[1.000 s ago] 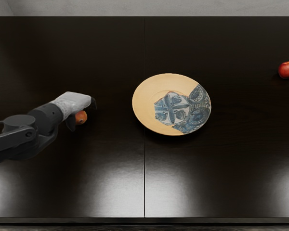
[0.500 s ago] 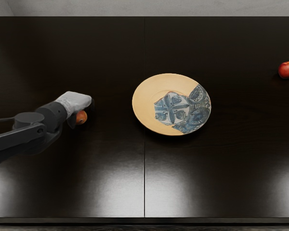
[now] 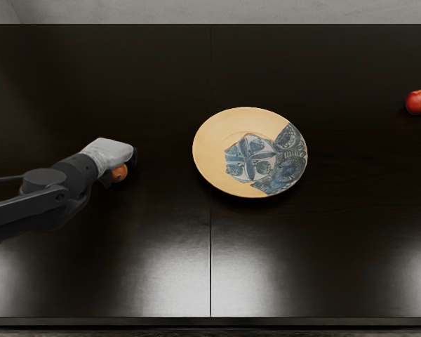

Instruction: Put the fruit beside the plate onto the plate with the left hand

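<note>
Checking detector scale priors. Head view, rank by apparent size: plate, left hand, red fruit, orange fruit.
1. Round yellow plate, blue pattern
2. White left hand
3. Round red fruit
4. Small orange fruit, half hidden under the hand, so unsure versus red

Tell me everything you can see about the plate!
The plate is round and tan-yellow, with a blue-and-white patterned patch across its right side. It looks like glazed ceramic. It lies flat near the middle of the dark table. Nothing lies on it, and only the table touches it.
</note>
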